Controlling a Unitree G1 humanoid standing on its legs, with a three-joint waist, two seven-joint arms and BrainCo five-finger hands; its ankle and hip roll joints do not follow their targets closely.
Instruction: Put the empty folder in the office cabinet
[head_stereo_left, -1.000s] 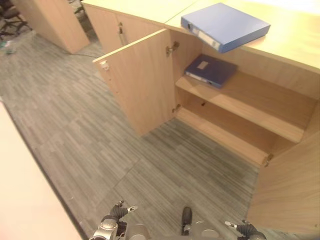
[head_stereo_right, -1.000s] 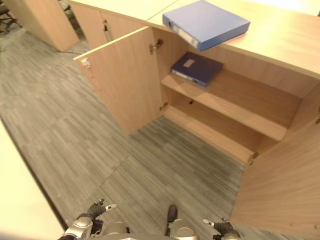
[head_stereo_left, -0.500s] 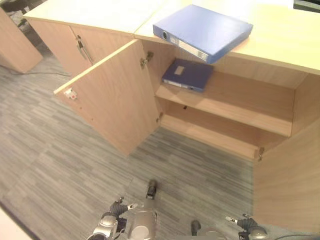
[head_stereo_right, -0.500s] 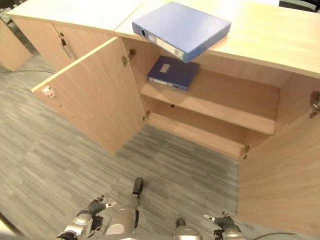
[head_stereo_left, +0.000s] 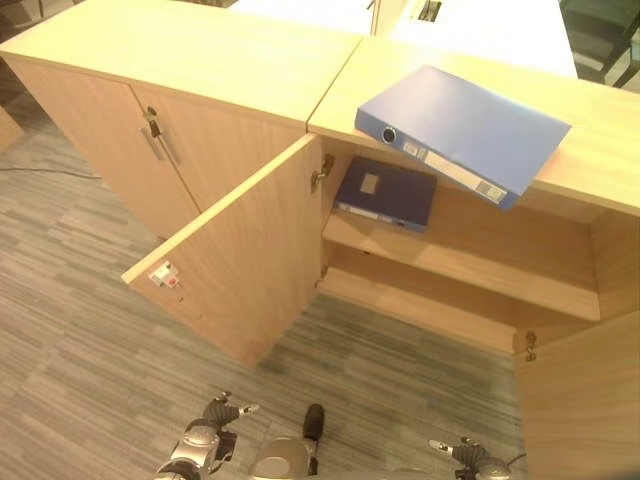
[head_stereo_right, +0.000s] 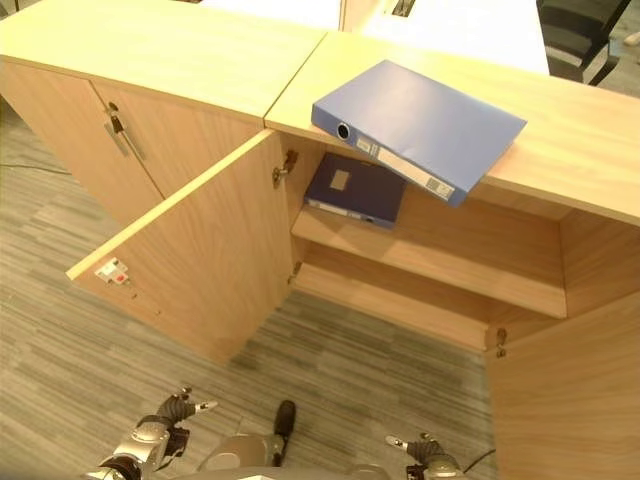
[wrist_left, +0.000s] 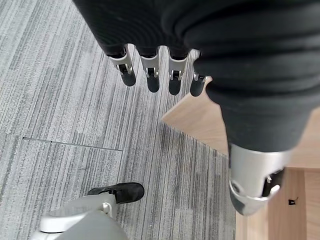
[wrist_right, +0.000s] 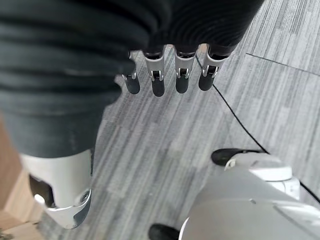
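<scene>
Folder: blue ring binder (head_stereo_left: 463, 131) lying flat on top of the cabinet (head_stereo_left: 200, 60), one corner jutting past the front edge above the open compartment.
Second binder: darker blue (head_stereo_left: 386, 193), flat on the upper shelf (head_stereo_left: 470, 265) inside the cabinet, just below the folder.
Doors: left door (head_stereo_left: 235, 265) swung wide open; right door (head_stereo_left: 580, 400) open too.
Left hand: (wrist_left: 150, 67) low over the carpet (head_stereo_left: 80, 300), well short of the cabinet; fingers straight and loose, holding nothing.
Right hand: (wrist_right: 167, 75) likewise low over the carpet, fingers relaxed and empty.
Step in hand (judged): approach, then lift the folder off the cabinet top.
Handling advice: close in squarely between the doors; use the overhanging corner for purchase; support from beneath, as a flat binder tips easily.
Destination: free shelf space beside the second binder, or the lower shelf.
Writing: spine label on the folder and a pale tag on the second binder, both too small to read.
</scene>
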